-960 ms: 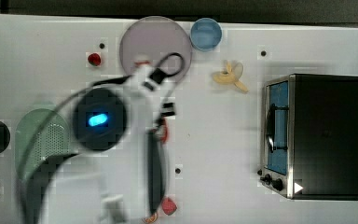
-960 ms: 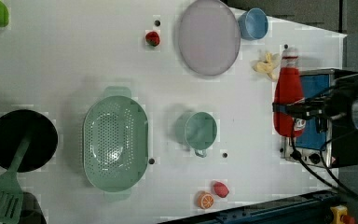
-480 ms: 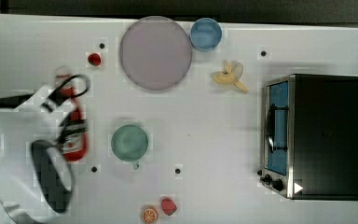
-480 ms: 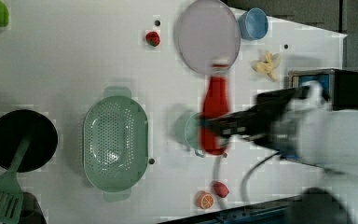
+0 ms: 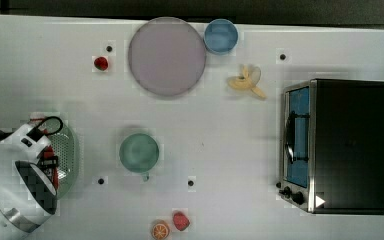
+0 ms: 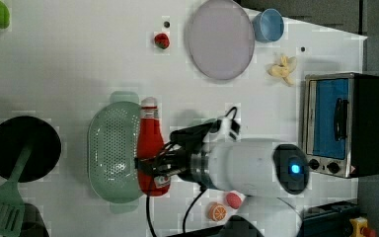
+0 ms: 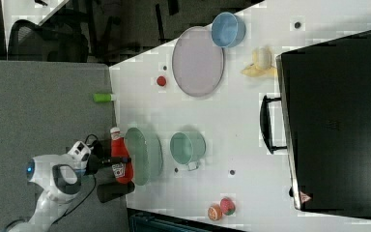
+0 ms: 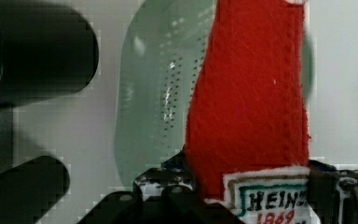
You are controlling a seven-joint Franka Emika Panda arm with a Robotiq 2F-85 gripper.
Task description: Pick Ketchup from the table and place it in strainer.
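Top view: straight down over table, oven at the top view's right. Left view: high, angled, wider, oven again rightward. Right view: farther off, oblique, behind oven. Wrist view: close above strainer. Plate shared by all three fixed views.

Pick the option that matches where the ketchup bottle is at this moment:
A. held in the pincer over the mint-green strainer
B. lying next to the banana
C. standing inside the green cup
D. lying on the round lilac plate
A: the pincer is clamped on the ketchup bottle, which hangs over the rim of the strainer, away from the plate, cup and banana.
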